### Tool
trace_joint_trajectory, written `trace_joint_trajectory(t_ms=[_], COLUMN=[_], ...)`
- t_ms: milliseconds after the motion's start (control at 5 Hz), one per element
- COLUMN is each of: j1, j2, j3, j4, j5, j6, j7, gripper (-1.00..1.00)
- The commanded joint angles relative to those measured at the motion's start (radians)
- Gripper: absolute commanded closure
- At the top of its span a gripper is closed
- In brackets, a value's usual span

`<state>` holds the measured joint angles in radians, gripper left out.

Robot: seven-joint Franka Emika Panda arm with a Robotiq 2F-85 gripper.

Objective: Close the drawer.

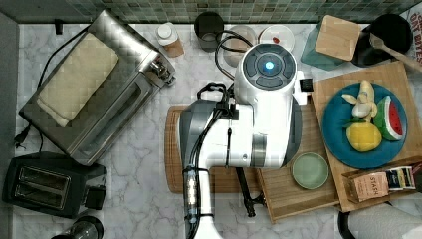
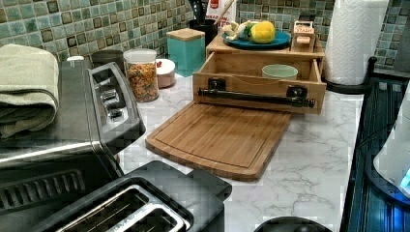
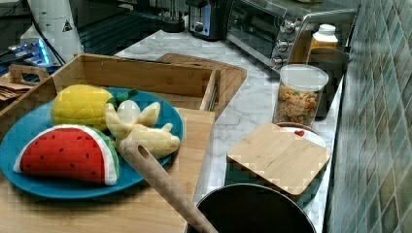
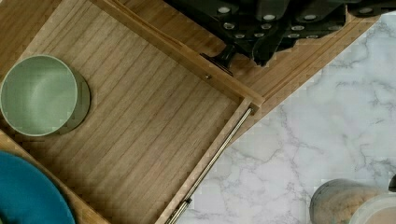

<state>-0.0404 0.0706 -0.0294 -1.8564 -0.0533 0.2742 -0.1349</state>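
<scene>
The drawer [image 2: 258, 79] stood pulled open above the cutting board [image 2: 217, 137], with a green bowl [image 2: 279, 71] inside it.

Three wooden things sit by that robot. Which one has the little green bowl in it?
The drawer, pulled open, with the black bar handle. The green bowl sits inside; the cutting board is bare, the top slab carries fruit.

In the top view the arm [image 1: 259, 114] hides most of the drawer [image 1: 293, 196].

Marble counter [image 2: 314, 159]: cutting board [image 2: 220, 137], toaster [image 1: 50, 185], toaster oven [image 1: 94, 87]
</scene>
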Motion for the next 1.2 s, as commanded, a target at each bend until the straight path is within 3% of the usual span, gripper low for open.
trace_joint_trajectory(t_ms=[200,400,800,1200], j1=[-0.002,-0.006,0.004,0.053], j2=[0.0,-0.035,-0.129,-0.183], j3=[0.0,-0.001,0.023,0.064], j4=[-0.001,-0.074,-0.257,-0.373], j5=[-0.003,0.013,0.106,0.113], j6=[0.0,0.06,0.173,0.196], j7=[0.0,-0.055,-0.436,-0.535], gripper=[1.0,1.0,1.0,1.0])
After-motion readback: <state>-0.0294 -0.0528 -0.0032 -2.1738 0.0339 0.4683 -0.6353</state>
